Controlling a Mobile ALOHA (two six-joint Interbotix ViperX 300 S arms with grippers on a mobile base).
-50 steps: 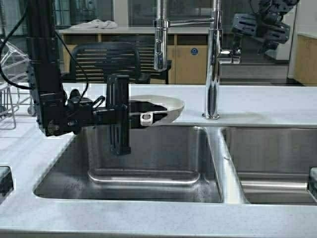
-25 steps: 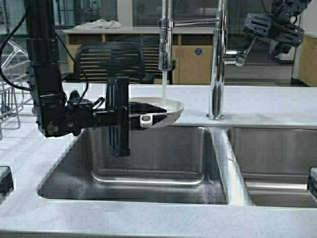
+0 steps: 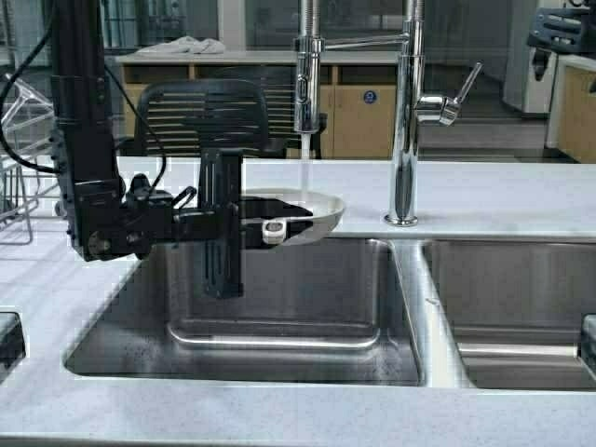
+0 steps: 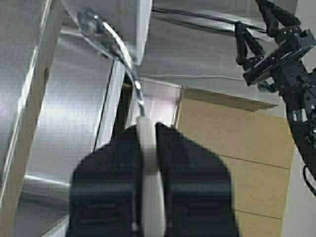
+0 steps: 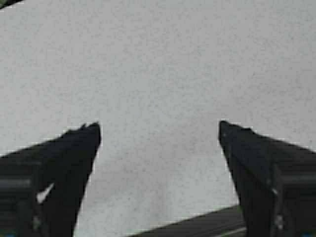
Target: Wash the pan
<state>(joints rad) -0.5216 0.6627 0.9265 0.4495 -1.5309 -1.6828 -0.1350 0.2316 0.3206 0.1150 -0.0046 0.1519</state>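
My left gripper point(image 3: 253, 225) is shut on the white handle point(image 4: 148, 163) of the pan point(image 3: 312, 207) and holds the pan level over the back of the left sink basin point(image 3: 279, 289). The gripper also shows in the left wrist view point(image 4: 146, 129), clamped on the handle. Water point(image 3: 304, 163) runs from the faucet's spray head point(image 3: 304, 84) into the pan. My right gripper point(image 3: 563, 33) is raised at the far upper right, away from the faucet lever point(image 3: 453, 101). It is open and empty above the grey countertop point(image 5: 158, 128) and also shows in the left wrist view point(image 4: 276, 44).
The tall faucet column point(image 3: 405, 121) stands between the two basins. The right basin point(image 3: 521, 298) lies to the right. A wire dish rack point(image 3: 14, 186) sits at the far left. A black chair point(image 3: 205, 116) stands behind the counter point(image 3: 484, 196).
The right gripper has left the faucet lever and moved up and right to the picture's corner. Water started running into the pan. The left gripper still holds the pan in place.
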